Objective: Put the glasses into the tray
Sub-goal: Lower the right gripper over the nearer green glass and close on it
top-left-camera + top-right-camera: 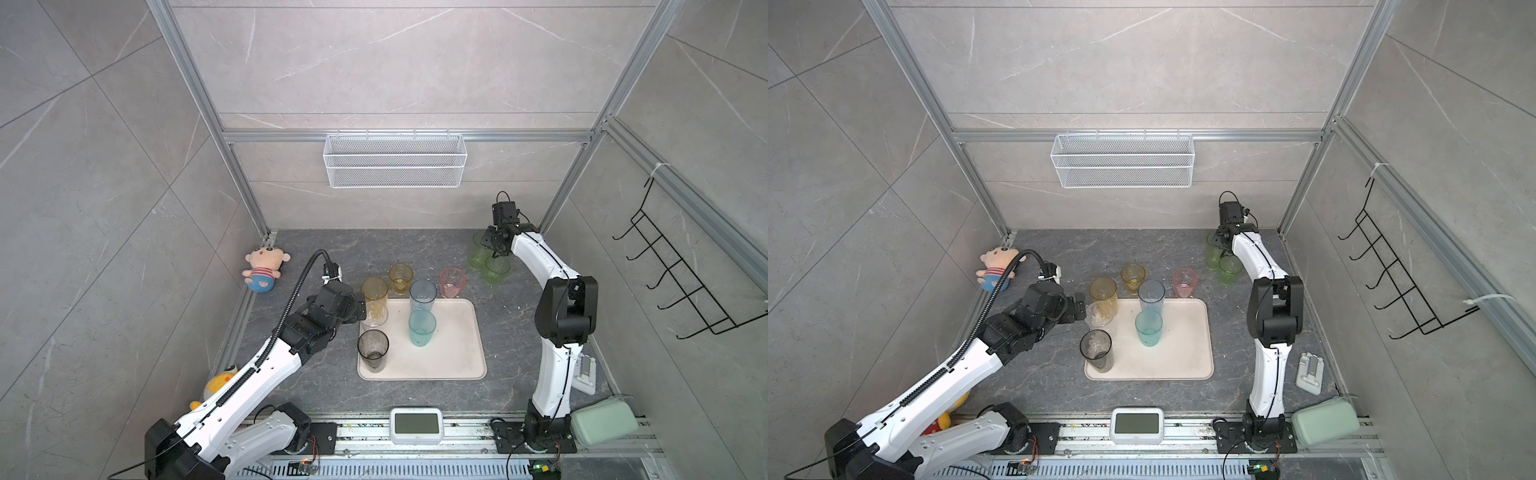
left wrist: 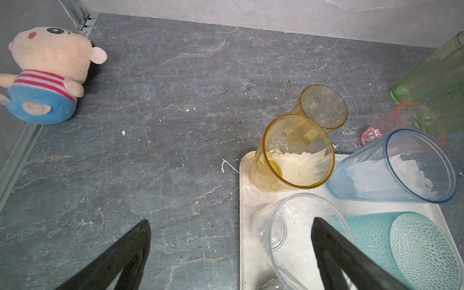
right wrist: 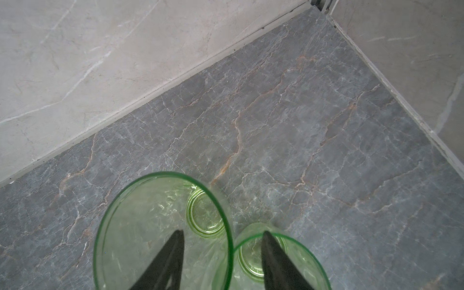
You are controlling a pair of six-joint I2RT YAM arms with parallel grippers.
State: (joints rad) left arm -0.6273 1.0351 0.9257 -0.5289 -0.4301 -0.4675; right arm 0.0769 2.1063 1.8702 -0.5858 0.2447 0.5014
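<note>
The cream tray (image 1: 457,353) holds a smoky grey glass (image 1: 373,349), a teal glass (image 1: 422,328), a clear glass (image 2: 288,226) and a tall blue glass (image 1: 423,296). A tall amber glass (image 2: 293,153) stands at its far left corner. Behind the tray stand a short amber glass (image 1: 400,279) and a pink glass (image 1: 452,282). My left gripper (image 2: 231,219) is open, one finger over the clear glass and one over the table. My right gripper (image 3: 222,231) is open at the back right, one finger inside the tall green glass (image 3: 150,226) and one over the short green glass (image 3: 296,263).
A plush doll (image 1: 266,268) lies at the back left and a yellow toy (image 1: 218,384) under my left arm. A white screen device (image 1: 417,424), a mint case (image 1: 602,419) and a grey holder (image 1: 1310,374) sit near the front. A wire basket (image 1: 395,160) hangs on the back wall.
</note>
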